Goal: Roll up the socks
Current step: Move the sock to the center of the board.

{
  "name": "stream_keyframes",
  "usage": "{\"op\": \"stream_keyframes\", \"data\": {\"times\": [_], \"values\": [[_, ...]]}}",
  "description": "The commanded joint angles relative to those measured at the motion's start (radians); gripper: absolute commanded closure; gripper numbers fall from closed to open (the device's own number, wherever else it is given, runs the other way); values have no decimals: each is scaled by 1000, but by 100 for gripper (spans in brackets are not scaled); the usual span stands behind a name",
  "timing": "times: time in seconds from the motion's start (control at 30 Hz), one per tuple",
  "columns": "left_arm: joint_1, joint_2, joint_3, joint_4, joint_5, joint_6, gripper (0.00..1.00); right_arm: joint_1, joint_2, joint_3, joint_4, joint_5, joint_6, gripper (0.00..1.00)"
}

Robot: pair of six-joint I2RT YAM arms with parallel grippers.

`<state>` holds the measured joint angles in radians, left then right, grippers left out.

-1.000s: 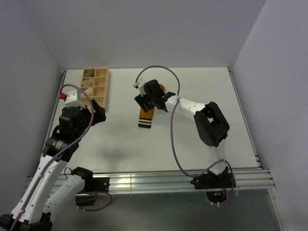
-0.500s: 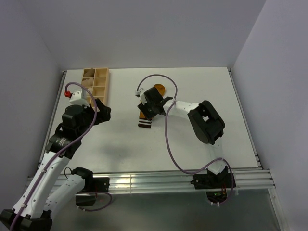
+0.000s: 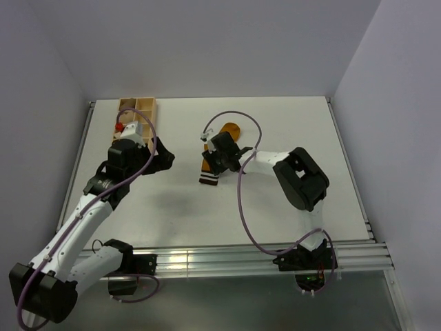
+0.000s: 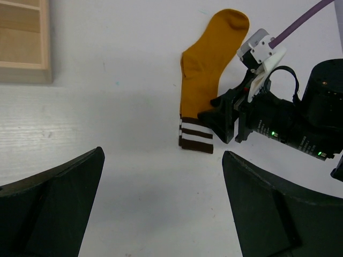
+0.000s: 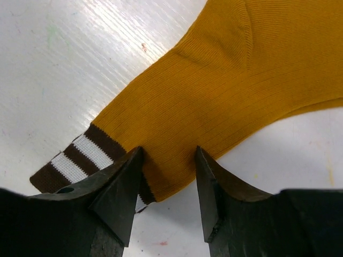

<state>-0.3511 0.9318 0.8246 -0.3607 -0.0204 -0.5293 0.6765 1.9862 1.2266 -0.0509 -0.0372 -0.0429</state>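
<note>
The sock (image 3: 209, 167) lies flat mid-table, mustard-orange with its toe pointing away and its dark brown, white-striped cuff nearest me. My right gripper (image 3: 215, 160) is down on it just above the cuff. In the right wrist view its fingertips (image 5: 169, 155) stand partly apart, straddling the sock's (image 5: 225, 80) near edge, the fabric flat between them and not pinched. My left gripper (image 3: 165, 158) hovers open and empty to the sock's left. The left wrist view has the sock (image 4: 206, 69) ahead, beyond the wide jaws (image 4: 163, 155), with the right gripper (image 4: 214, 118) at its cuff end.
A wooden divided box (image 3: 138, 117) sits at the back left, its corner in the left wrist view (image 4: 24, 40). Purple cables loop over both arms. Grey walls close off the table on three sides.
My left arm has swung right, toward the sock. My right gripper has dropped onto the sock near the cuff and its jaws have narrowed.
</note>
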Motion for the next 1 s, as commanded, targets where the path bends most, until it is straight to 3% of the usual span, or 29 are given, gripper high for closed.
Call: {"op": "stream_keyframes", "data": {"times": [0.0,0.3,0.6,0.97], "values": [[-25,30,12,95,79,-37,1,6,-16,-81,-89,58,69,49],[-87,91,16,106,68,-46,0,5,-90,-171,-84,54,126,49],[-92,7,21,58,31,15,1,14,-204,-132,-136,66,120,45],[-92,-34,-12,43,25,66,1,159,-306,-87,-236,186,-14,40]]}}
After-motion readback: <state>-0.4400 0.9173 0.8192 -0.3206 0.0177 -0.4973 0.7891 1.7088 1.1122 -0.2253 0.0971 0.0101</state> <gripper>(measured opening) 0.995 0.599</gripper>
